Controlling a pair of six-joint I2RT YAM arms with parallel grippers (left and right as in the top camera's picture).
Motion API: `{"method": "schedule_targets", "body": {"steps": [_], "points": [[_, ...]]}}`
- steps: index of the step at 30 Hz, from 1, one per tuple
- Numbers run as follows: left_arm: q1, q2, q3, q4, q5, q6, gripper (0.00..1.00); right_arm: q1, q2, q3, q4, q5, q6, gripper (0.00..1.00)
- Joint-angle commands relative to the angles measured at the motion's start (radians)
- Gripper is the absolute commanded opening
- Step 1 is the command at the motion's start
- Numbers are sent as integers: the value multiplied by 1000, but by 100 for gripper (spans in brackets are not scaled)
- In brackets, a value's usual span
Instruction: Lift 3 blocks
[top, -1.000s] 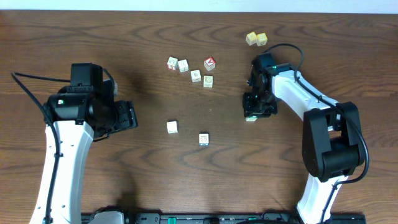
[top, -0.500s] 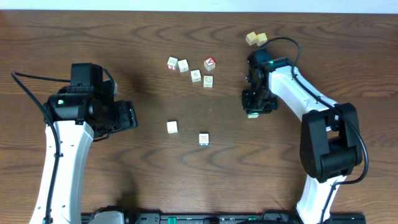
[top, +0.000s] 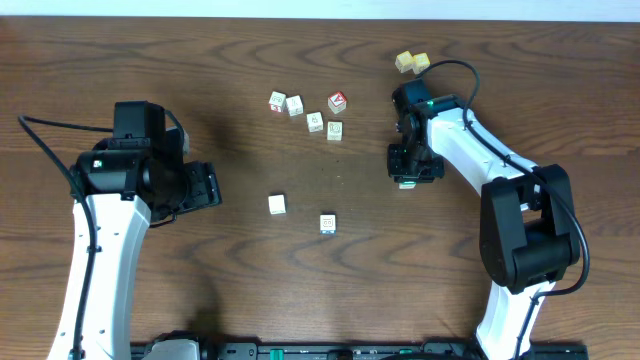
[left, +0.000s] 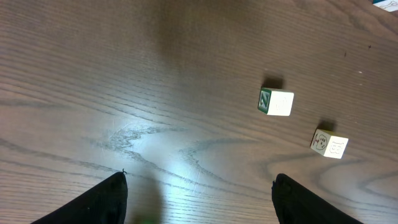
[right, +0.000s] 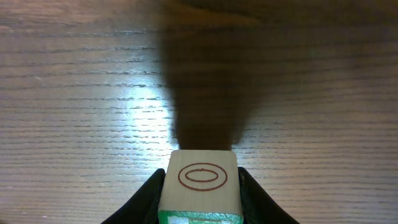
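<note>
My right gripper (top: 405, 172) is shut on a block (right: 202, 186). This block has a green top face and a cream side with a red double oval toward the camera. It hangs above the wood, casting a dark shadow on it. A nearly plain white block (top: 277, 204) lies mid-table, and the left wrist view shows its green side (left: 275, 102). A whitish block with a blue side (top: 327, 223) lies just right of it, and it also shows in the left wrist view (left: 329, 144). My left gripper (top: 205, 187) stands open over bare wood, well left of both.
A loose group of lettered cubes lies toward the far side, among them a red-faced one (top: 338, 101) and cream ones (top: 294, 105). Two pale yellow cubes (top: 411, 62) sit near the far edge, behind the right arm. The table (top: 200, 290) is dark wood.
The right gripper has shifted slightly toward the far edge with the block still in it. The left arm and the loose blocks have not moved.
</note>
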Motion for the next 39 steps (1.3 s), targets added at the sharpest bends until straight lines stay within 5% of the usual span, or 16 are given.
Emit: {"method": "schedule_targets", "body": {"steps": [1, 14, 28, 39], "points": [[-1, 2, 24, -3, -13, 20, 75, 8, 12, -21, 18, 9, 28, 31], [-1, 2, 24, -3, -13, 20, 75, -5, 8, -2, -6, 10, 3, 57], [-1, 2, 24, -3, -13, 20, 75, 78, -16, 326, -366, -92, -43, 69], [-1, 2, 24, -3, -13, 20, 75, 349, -15, 121, -76, -130, 273, 68]]}}
